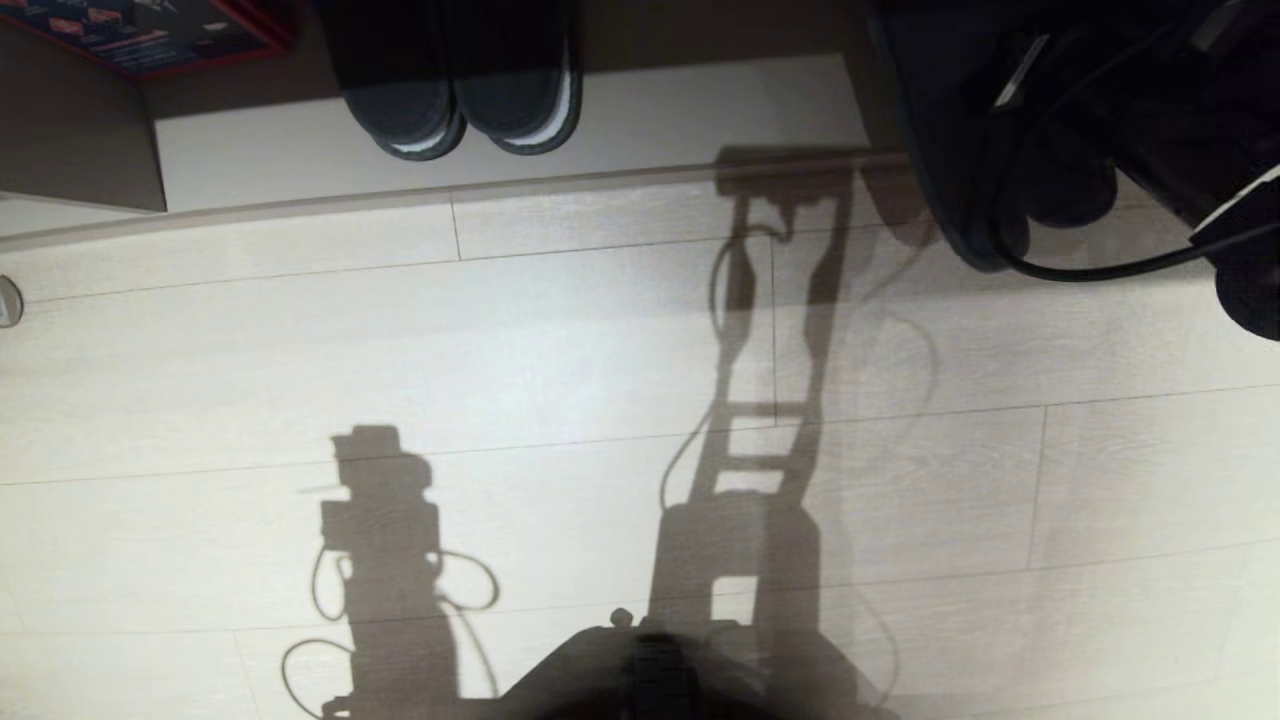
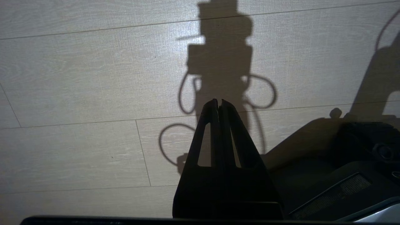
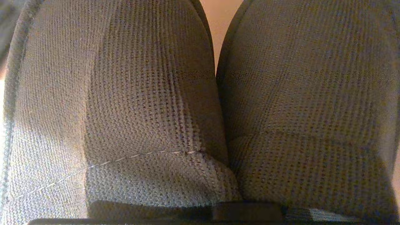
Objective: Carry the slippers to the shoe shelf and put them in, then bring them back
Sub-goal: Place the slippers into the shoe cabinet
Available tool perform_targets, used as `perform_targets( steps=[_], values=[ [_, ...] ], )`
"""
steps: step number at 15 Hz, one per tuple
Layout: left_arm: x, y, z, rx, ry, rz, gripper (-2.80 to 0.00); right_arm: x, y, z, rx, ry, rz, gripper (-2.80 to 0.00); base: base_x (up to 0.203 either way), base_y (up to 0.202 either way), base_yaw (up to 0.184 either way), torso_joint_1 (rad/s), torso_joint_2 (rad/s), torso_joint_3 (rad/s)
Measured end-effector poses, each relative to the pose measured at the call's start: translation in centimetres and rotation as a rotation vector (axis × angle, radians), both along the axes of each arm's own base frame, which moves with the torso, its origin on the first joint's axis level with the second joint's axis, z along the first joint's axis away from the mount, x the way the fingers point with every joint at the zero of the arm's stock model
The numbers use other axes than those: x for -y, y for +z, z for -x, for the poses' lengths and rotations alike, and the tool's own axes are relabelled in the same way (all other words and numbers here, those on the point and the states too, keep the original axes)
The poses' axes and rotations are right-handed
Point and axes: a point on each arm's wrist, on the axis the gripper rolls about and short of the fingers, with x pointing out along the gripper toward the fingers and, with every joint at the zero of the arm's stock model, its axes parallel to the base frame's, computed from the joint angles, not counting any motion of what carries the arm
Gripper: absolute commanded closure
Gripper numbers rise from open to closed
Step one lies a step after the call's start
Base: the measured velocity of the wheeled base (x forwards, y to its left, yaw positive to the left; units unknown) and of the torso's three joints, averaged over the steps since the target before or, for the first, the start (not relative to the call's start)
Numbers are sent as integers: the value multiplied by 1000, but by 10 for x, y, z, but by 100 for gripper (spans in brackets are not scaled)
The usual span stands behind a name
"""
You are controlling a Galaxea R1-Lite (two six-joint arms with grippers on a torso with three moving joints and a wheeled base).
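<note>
slippers (image 3: 150, 103) of coarse knitted cloth; floor (image 1: 500, 350) matt pale wood grain.

Dark near-black slippers (image 1: 478, 100) with white sole edges, pair side by side, toes toward camera, resting on pale base board (image 1: 700, 115); red-edged printed box or mat (image 1: 150, 35) at top left corner, contents unreadable; small round pale object (image 1: 8, 300) at left edge on floor; pale wood-plank floor (image 1: 300, 350) with visible plank seams, crossed by cast shadows; same floor (image 2: 78, 78) in left wrist view.
</note>
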Motion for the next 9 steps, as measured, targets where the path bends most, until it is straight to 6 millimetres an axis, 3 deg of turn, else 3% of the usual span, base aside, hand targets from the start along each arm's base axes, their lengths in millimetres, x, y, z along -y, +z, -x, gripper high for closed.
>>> perform_targets(
  steps=[6, 7, 9],
  values=[
    [0, 0, 0, 0, 0, 0, 0, -4, 10, -29, 20, 4, -17, 0, 0, 0, 0, 0, 0, 0],
    [0, 0, 0, 0, 0, 0, 0, -4, 8, -32, 20, 1, -16, -280, 0, 0, 0, 0, 0, 0],
    [0, 0, 0, 0, 0, 0, 0, -4, 5, -37, 14, -4, -17, -280, 0, 0, 0, 0, 0, 0]
  ],
)
